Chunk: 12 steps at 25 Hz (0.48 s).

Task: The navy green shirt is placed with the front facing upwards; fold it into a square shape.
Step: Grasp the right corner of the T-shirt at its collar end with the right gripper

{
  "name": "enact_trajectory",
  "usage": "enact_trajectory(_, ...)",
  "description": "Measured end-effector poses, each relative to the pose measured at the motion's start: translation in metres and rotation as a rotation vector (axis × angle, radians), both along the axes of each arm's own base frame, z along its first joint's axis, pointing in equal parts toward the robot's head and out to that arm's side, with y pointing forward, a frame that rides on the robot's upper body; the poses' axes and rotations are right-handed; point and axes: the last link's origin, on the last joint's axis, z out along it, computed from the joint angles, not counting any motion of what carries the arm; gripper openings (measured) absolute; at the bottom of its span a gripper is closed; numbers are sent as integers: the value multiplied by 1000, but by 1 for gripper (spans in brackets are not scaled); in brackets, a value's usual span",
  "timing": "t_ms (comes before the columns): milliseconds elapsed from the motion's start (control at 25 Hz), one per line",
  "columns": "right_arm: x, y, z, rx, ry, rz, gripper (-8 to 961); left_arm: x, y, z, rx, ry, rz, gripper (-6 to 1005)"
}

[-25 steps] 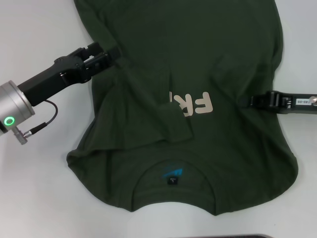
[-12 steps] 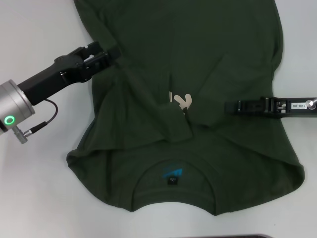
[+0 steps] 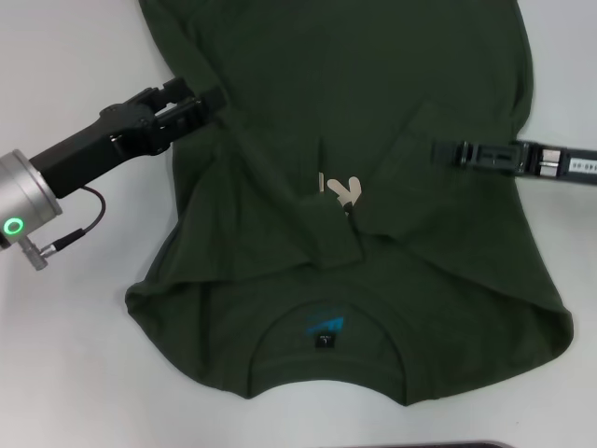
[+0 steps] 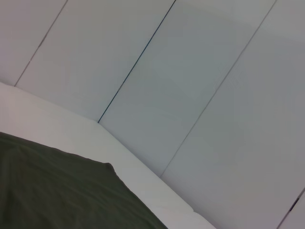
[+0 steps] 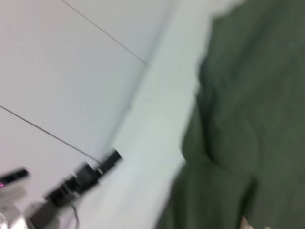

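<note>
Table [image 3: 75,355] is plain white; pale panelled wall [image 4: 190,71] behind it in the wrist views. No containers in view. Navy green shirt [image 3: 280,93] lies spread across the table, collar and black neck label [image 3: 322,341] nearest, both side panels folded inward, cream lettering [image 3: 343,189] mostly covered. Left gripper [image 3: 213,97] sits at the shirt's left edge, right gripper [image 3: 440,151] over the right fold. Cannot tell whether either pair of jaws is clamped or apart.

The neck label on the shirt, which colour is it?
Black, with a blue mark just above it; the neck label on the navy green shirt shows best in the head view.
</note>
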Motion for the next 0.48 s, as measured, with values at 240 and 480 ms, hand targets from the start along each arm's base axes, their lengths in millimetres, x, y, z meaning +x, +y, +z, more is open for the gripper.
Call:
enact_trajectory(240, -4, -7, 3, 3, 27, 71, 728, -4, -8, 12, -8, -12, -37, 823)
enact_trajectory(480, 18, -28, 36, -89, 33, -6, 731, -15, -25, 27, -14, -26, -69, 823)
